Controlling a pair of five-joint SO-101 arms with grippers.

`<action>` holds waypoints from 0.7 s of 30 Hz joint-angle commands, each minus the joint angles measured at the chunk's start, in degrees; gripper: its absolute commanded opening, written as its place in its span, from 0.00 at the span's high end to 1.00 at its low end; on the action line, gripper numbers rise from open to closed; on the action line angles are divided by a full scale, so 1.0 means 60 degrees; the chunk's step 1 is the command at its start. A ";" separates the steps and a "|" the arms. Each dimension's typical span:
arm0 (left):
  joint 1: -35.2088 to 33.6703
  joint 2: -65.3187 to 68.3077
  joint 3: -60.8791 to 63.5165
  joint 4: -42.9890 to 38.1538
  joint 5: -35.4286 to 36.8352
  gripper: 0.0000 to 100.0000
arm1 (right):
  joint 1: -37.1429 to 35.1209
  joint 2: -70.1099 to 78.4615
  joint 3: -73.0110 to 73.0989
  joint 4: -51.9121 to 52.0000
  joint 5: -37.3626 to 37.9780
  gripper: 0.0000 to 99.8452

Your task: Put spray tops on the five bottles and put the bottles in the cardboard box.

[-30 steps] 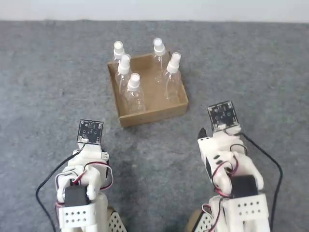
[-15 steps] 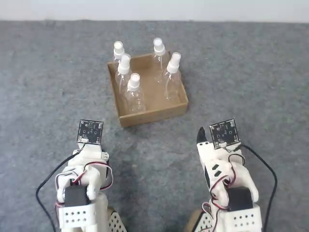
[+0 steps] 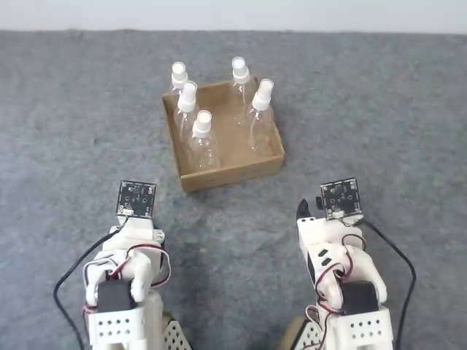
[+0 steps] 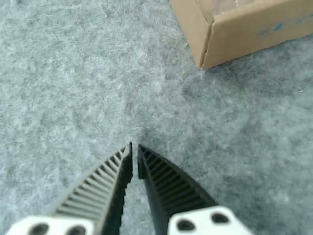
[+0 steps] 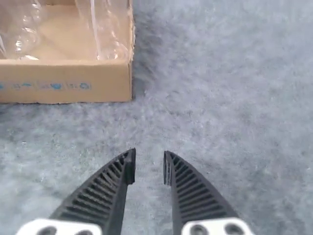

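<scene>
While I am holding both arms low at the near side of the grey carpeted table (image 3: 66, 146), the high view is giving me the whole layout. The cardboard box (image 3: 232, 172) is sitting farther out, between my two arms and well apart from both. Five clear bottles (image 3: 203, 146) are standing upright there, each wearing a white spray top (image 3: 202, 120). Three of them are clearly standing inside the box. The two at the back are standing right at the far wall, and I cannot tell whether they are inside it or just behind it.

My wrist views are adding what that high angle is hiding under my camera boards. In the left wrist view, my left gripper (image 4: 135, 149) is hovering over bare carpet with its ribbed fingers (image 4: 110, 181) pressed almost together at the tips and gripping nothing. One corner of the box (image 4: 234, 24) is showing beyond it.

In the right wrist view, my right gripper (image 5: 148, 161) is holding its fingers (image 5: 193, 191) a little apart, a narrow gap showing between the tips, and nothing is lying between them. Beyond them, the near wall of the box (image 5: 63, 85) is facing me, with the clear lower bodies of bottles (image 5: 110, 29) rising just behind it.
</scene>
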 commanded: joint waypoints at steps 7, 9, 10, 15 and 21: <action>-0.0029 -0.0220 -0.0110 0.0029 -0.0088 0.99 | 0.0081 -0.0095 0.0220 0.0593 -0.0484 0.86; -0.0029 -0.0220 -0.0110 0.0029 -0.0088 0.99 | 0.0125 -0.0095 0.0220 0.1136 -0.0484 0.85; -0.0029 -0.0220 -0.0110 0.0029 -0.0088 0.99 | 0.0125 -0.0095 0.0220 0.1516 -0.0484 0.85; -0.0029 -0.0220 -0.0110 0.0029 -0.0088 0.99 | 0.0066 -0.0110 0.0220 0.3055 -0.0469 0.85; -0.0029 -0.0220 -0.0110 0.0029 -0.0088 0.99 | 0.0125 -0.0081 0.0220 0.3421 -0.0542 0.85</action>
